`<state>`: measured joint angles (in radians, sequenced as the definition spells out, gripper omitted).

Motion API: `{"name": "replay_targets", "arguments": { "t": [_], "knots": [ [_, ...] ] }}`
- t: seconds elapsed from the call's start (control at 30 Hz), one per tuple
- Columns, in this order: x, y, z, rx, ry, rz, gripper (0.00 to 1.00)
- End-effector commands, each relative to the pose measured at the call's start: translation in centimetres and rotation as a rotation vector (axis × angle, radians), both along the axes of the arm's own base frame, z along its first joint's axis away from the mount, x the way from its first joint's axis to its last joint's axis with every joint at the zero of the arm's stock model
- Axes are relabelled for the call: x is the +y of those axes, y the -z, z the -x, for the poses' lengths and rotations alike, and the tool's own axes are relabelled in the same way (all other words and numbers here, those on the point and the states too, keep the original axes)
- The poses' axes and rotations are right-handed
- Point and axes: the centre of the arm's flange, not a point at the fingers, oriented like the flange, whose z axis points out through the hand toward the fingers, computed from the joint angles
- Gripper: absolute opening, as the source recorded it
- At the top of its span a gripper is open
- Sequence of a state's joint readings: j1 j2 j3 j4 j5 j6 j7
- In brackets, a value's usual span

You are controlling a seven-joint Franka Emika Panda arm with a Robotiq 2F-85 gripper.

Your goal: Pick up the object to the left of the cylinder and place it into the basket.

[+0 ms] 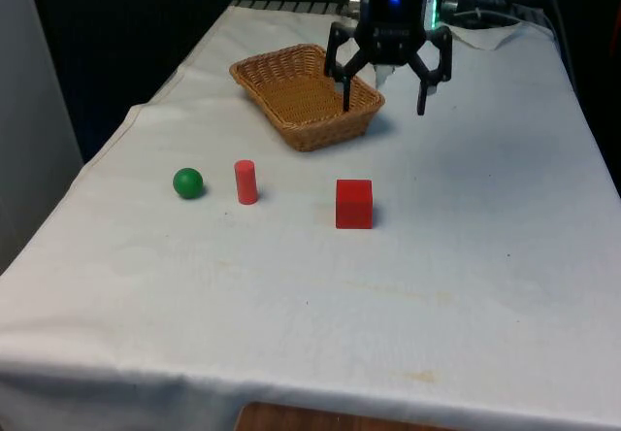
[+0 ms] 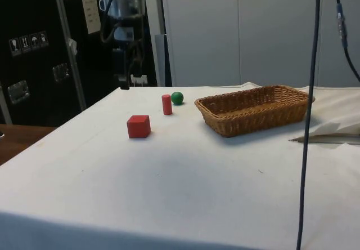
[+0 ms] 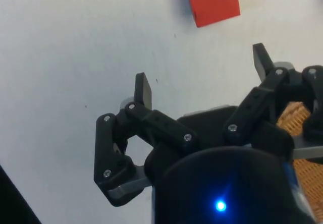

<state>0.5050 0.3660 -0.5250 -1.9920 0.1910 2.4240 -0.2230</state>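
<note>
Going from the front view's left, we see a smooth green ball [image 1: 188,182] on the cloth-covered bench [image 1: 291,295], just beside an upright red cylinder [image 1: 245,182] on its right. Farther right sits a matte red cube [image 1: 353,204] with crisp edges, apart from both. Behind them lies a woven wicker basket [image 1: 281,70], oblong and empty. Our end effector [image 1: 384,99] hangs above the bench beside the basket's right end, fingers spread wide, holding nothing.
</note>
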Motion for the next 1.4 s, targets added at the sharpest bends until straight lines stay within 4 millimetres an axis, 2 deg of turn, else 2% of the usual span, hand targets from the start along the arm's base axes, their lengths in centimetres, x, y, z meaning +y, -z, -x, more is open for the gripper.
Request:
{"name": "replay_targets", "arguments": {
  "t": [0.0, 0.9, 1.37],
  "knots": [
    [0.1, 0.5, -0.2, -0.010, -0.007, -0.011, 1.00],
    [0.0, 7.9, -1.2, -0.029, -0.061, -0.015, 1.00],
    [-1.9, 10.3, -0.9, -0.006, -0.073, 0.019, 1.00]
  ]
}}
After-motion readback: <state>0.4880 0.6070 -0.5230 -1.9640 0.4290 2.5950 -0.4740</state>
